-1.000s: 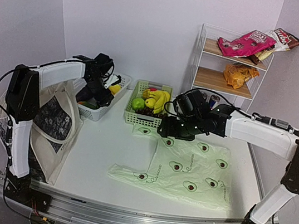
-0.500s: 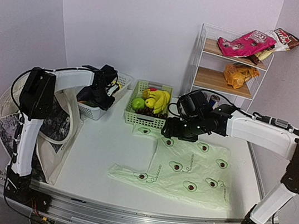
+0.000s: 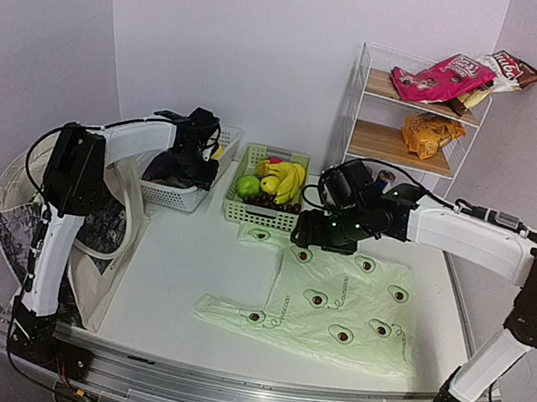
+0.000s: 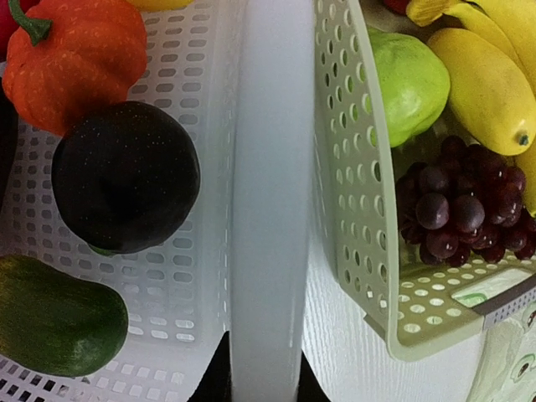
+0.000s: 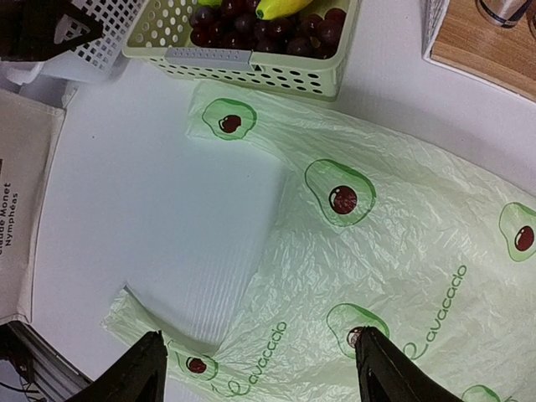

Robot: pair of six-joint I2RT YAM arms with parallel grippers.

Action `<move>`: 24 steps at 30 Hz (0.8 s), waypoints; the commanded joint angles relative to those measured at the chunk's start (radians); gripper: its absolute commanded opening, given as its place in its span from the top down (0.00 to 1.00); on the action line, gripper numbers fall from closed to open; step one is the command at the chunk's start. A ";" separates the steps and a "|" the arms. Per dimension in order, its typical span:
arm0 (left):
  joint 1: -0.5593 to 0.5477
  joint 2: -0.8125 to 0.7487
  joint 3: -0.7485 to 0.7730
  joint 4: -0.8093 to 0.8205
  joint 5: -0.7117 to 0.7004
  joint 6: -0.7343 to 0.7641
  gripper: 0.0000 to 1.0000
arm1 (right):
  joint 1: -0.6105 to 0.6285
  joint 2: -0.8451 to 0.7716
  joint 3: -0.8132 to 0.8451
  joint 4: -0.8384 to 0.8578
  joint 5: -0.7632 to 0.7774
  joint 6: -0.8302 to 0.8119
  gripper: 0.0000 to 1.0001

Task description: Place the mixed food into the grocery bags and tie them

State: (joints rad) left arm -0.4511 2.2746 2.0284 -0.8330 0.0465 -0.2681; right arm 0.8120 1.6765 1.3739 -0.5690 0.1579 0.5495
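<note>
White tabletop (image 3: 186, 280) takes up most of the overhead view. The pale-green avocado bag (image 3: 343, 313) is spread flat on its right half, nothing in it from what I can see. The cream canvas tote (image 3: 93, 225) slumps over the left edge of the table, against the left arm.

A wire shelf (image 3: 359, 103) stands at the back right with the orange crisp packet (image 3: 430, 134) on its middle board. The drink can (image 3: 385, 181) is down at the bottom, behind the right arm.

The white basket (image 3: 173, 197) and green basket (image 3: 246, 213) sit side by side at the back. The bananas (image 3: 285, 178) and the grape bunch (image 4: 452, 209) are both in the green one.

The right gripper (image 5: 264, 368) hangs over the bag's left part with its fingers spread wide, nothing between them. The left gripper (image 3: 199, 155) is over the white basket's right rim, next to a dark eggplant (image 4: 126, 176). Only slivers of its fingers show either side of that rim, but it's clamped on it.
</note>
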 commanded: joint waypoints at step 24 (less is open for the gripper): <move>0.031 0.223 0.067 0.230 0.382 -0.478 1.00 | -0.009 0.234 0.177 -0.109 -0.034 0.153 0.31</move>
State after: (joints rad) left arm -0.4416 2.4138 2.1448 -0.7082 0.0632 -0.6451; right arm 0.8074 1.8741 1.4779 -0.6537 0.1386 0.6846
